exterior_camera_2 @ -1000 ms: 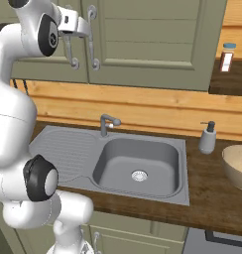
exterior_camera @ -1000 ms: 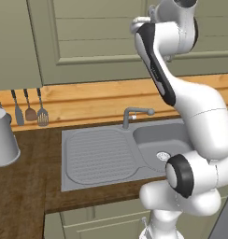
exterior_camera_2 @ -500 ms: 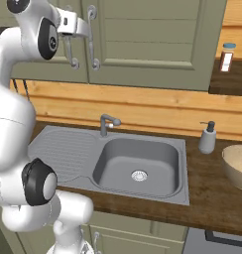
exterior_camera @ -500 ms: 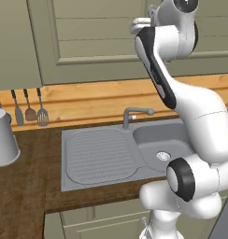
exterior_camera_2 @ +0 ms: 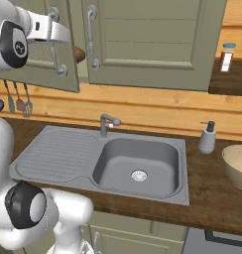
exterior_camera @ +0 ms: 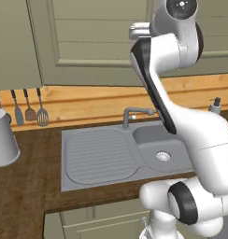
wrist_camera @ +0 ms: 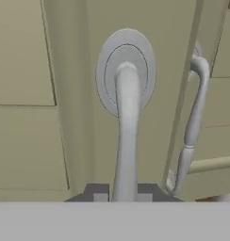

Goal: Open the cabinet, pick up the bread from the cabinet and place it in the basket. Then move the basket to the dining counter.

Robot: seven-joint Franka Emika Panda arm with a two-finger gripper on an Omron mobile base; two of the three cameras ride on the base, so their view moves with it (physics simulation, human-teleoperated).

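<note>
The sage-green cabinet has two doors. In the right base view its left door stands swung partly out from the frame. My gripper is shut on that door's curved grey bar handle. In the hand view the handle runs from its round mount down between my fingertips. Behind the open edge of the door a small golden-brown bread peeks out. The right door is closed, its handle beside the gap. The tan basket sits on the worktop at far right. In the left base view the door shows behind my arm.
Below the cabinet lie a grey sink with a faucet and a drainboard. A soap dispenser stands near the basket. A grey metal pot and hanging utensils are at the left. A spice jar sits on a shelf.
The left cabinet door has swung outward with my gripper on its handle. The gap has widened and the bread now shows behind it.
</note>
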